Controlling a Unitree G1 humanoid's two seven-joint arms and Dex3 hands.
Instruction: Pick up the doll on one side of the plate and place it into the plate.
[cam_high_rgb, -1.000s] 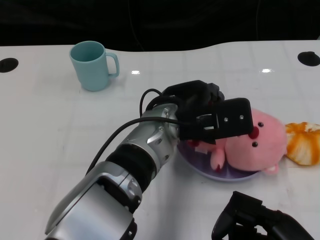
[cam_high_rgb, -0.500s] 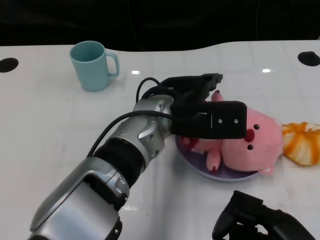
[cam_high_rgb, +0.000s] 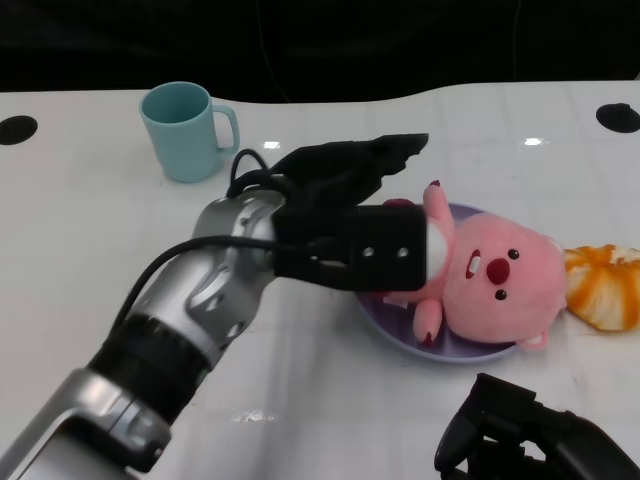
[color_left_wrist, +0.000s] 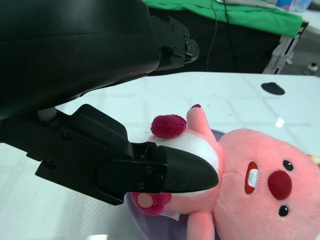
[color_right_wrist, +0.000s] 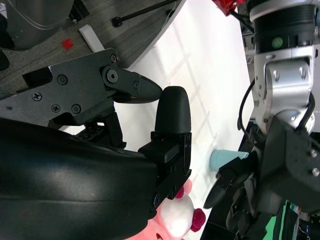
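The pink plush doll (cam_high_rgb: 490, 285) lies on its back in the purple plate (cam_high_rgb: 395, 328), right of the table's centre. My left hand (cam_high_rgb: 350, 215) hovers at the doll's left side with its fingers spread, holding nothing. In the left wrist view a black finger (color_left_wrist: 165, 172) crosses in front of the doll's (color_left_wrist: 240, 175) white belly, and the plate's rim (color_left_wrist: 150, 225) shows beneath. My right hand (cam_high_rgb: 530, 445) sits low at the front right edge, empty, fingers closed. In the right wrist view its fingers (color_right_wrist: 172, 120) are closed, with a bit of the doll (color_right_wrist: 175, 220) beyond.
A teal mug (cam_high_rgb: 185, 130) stands at the back left. An orange, peel-like object (cam_high_rgb: 605, 285) lies just right of the plate. Dark round holes (cam_high_rgb: 15, 128) (cam_high_rgb: 618, 117) mark the table's far corners. The right wrist view also shows my left arm (color_right_wrist: 285, 75).
My left hand has let go of the doll, opened and moved up. The doll's face is now uncovered in the plate. The right hand stayed put.
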